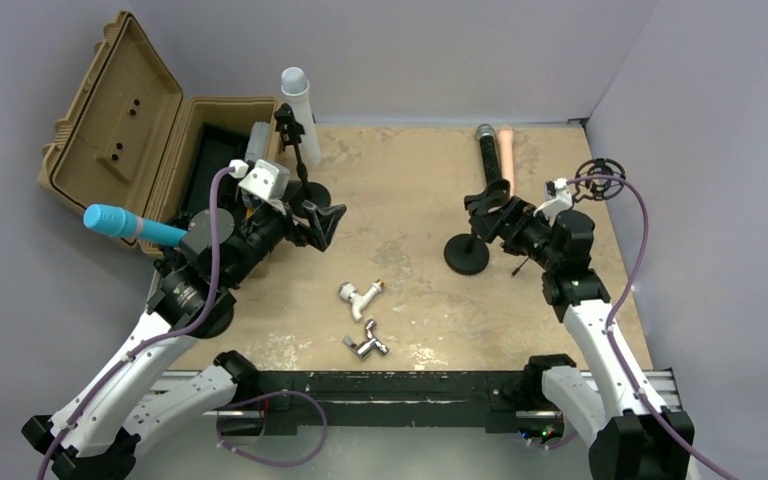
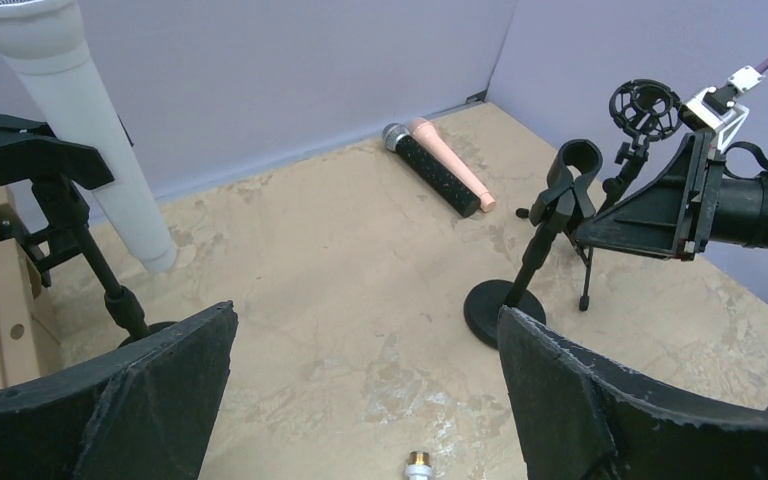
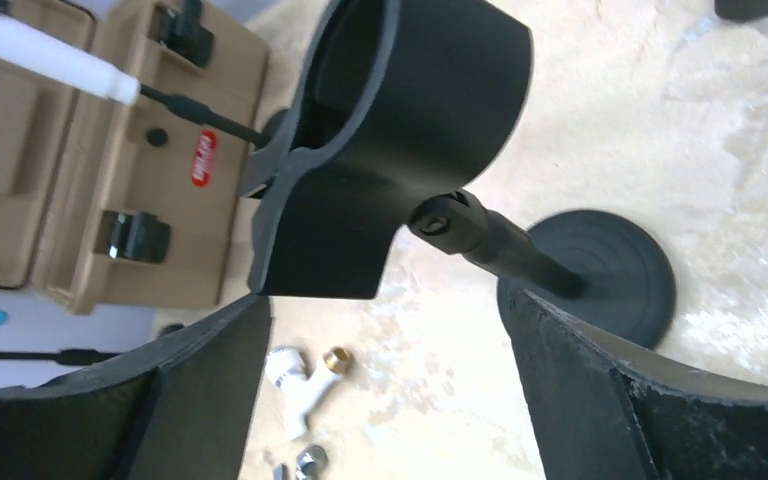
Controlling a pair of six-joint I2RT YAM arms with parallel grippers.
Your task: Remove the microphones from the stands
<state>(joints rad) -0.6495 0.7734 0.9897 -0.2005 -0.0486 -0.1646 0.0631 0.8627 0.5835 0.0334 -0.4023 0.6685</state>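
A white microphone with a grey head sits tilted in the clip of a black stand at the back left; it also shows in the left wrist view, held in its clip. My left gripper is open and empty just right of that stand's base, pointing across the table. My right gripper is open and empty beside the empty clip of a second stand, not closed on it.
A black microphone and a pink one lie at the back. Two pipe fittings lie at the centre front. An open tan case stands at the left, a blue microphone beside it. A shock mount stands at the right.
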